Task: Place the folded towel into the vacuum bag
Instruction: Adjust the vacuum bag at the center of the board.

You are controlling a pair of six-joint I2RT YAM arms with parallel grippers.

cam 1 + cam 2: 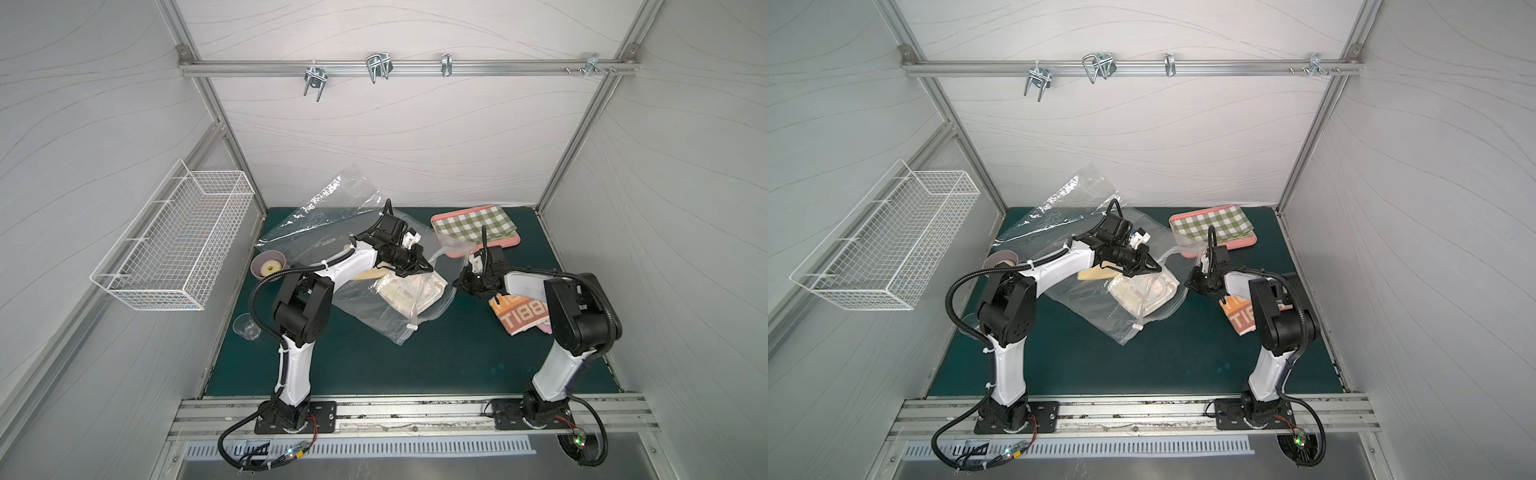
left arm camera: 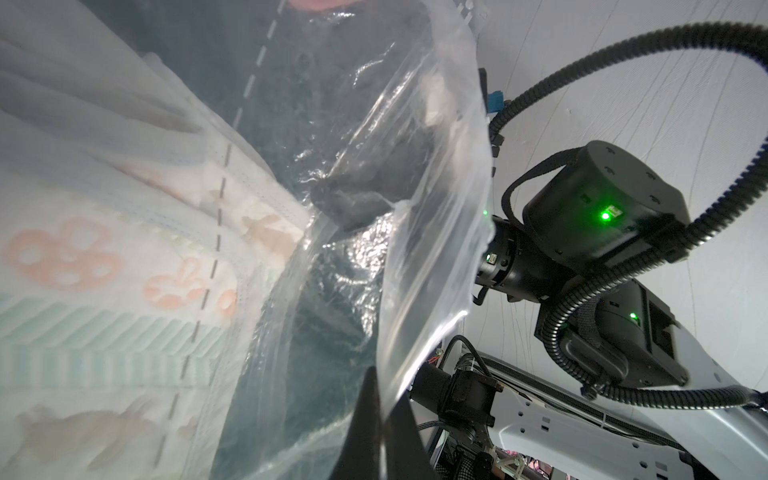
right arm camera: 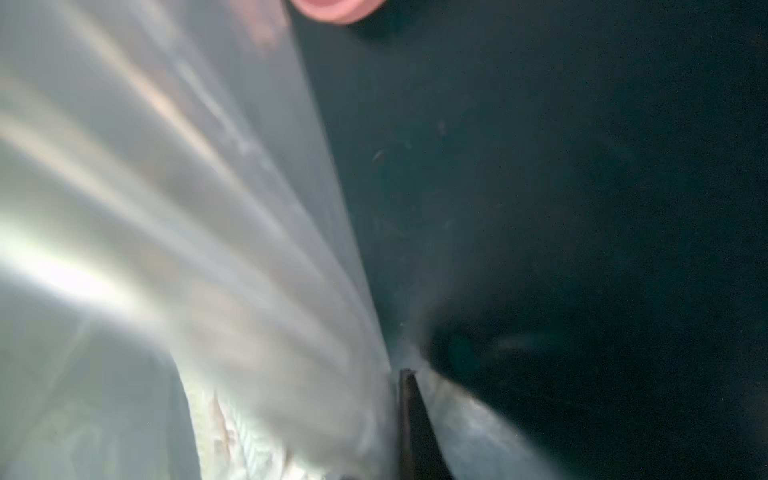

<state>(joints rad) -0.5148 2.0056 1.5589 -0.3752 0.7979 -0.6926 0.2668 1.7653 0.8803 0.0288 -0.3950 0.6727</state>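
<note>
Pale grey walls (image 1: 395,137) enclose a dark green table (image 1: 374,361); a rail (image 1: 415,67) with hooks (image 1: 378,68) crosses behind, a wire basket (image 1: 174,237) hangs left.

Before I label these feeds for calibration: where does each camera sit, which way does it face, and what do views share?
Both top views: high over the arm bases, looking down toward the back wall; left arm and right arm whole, both at the bag.
Left wrist: on the left arm, facing the bag and towel inside, past the left gripper; right arm beyond.
Right wrist: on the right arm, facing bag film and mat; right gripper tip only.
Shared: every view shows the bag.
</note>
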